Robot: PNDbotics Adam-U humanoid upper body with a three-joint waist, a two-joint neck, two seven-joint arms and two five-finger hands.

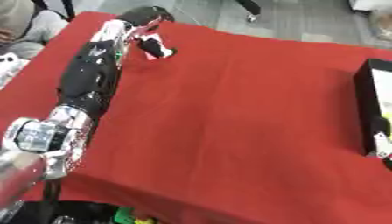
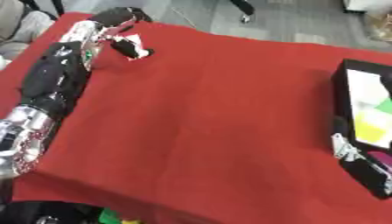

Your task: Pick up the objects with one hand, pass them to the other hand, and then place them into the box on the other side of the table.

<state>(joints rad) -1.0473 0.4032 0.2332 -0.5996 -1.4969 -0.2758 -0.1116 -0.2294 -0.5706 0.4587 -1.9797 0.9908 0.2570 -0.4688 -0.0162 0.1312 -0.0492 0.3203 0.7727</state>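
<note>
**Left hand at the far-left corner**

The left hand (image 1: 145, 19) reaches to the table's (image 1: 229, 131) far-left corner, fingers curled around a small white-and-black object (image 1: 157, 46). It looks light and stiff, probably easy to pinch by its sides. The box (image 2: 366, 131) sits at the right edge; the right hand (image 2: 344, 151) shows beside it, its fingers impossible to read

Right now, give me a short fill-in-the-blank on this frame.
1. The tablecloth is ____.
2. The arm stretched to the table's far corner is the robot's ____ arm.
3. The black box sits at the table's ____ edge.
4. The left hand is at a black and ____ object.

Missing: red; left; right; white
</note>
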